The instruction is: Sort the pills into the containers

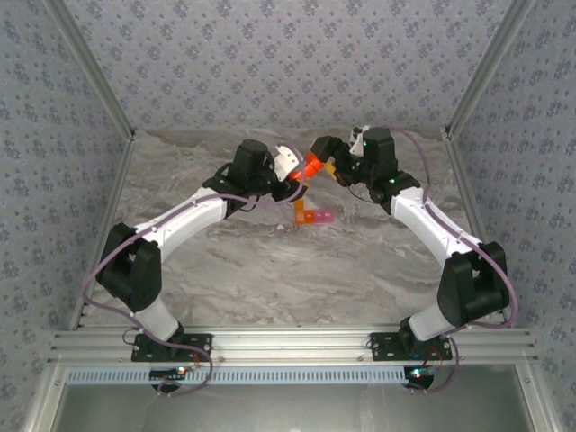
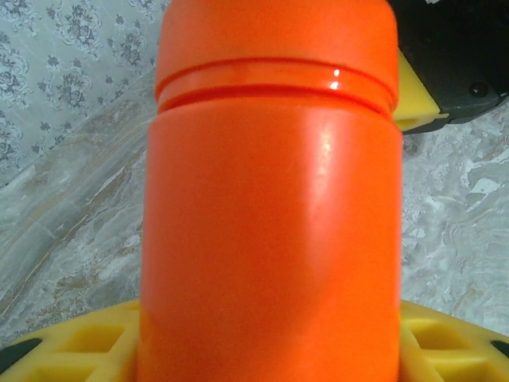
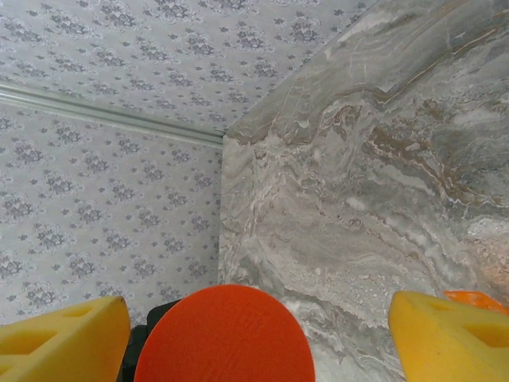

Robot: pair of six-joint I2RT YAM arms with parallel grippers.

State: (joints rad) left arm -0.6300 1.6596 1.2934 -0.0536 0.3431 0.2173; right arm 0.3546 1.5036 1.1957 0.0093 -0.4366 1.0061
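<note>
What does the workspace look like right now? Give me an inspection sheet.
Surface: grey marbled table, no spills seen.
Job's things: L-shaped pill box, orange and pink, on the table near the grippers; loose pills: nothing seen.
Clutter: nothing seen.
Grippers: left gripper shut on the orange bottle, held above the table; right gripper open around the cap.
Cables: purple cables run along both arms.
Surroundings: patterned walls; aluminium frame at the near edge.
</note>
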